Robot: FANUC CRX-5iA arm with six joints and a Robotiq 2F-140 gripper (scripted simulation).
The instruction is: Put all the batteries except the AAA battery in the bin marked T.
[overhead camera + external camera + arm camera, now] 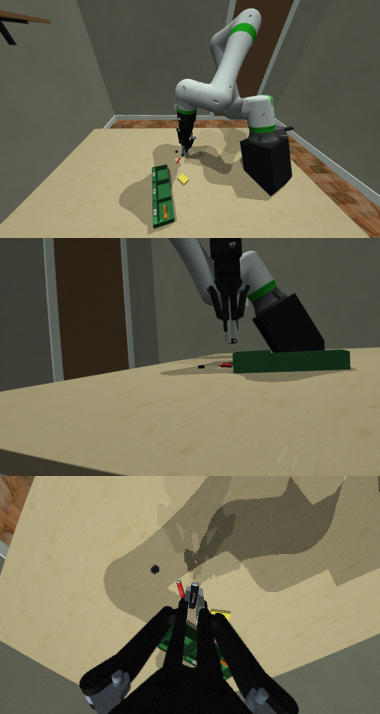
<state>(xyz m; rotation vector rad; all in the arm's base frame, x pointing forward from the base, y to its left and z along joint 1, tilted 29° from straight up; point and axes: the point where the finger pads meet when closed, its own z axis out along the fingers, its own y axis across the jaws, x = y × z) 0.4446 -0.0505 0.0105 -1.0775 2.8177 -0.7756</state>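
Carrying step, by the look of it: slim black cylindrical battery (231,331) clamped level between the fingertips of the black two-finger gripper (231,334), well above the table. Next, judged: carry over the long green three-compartment bin strip (161,193) below and beside, into the T compartment; labels unreadable. Wrist vertical, forearm steep.
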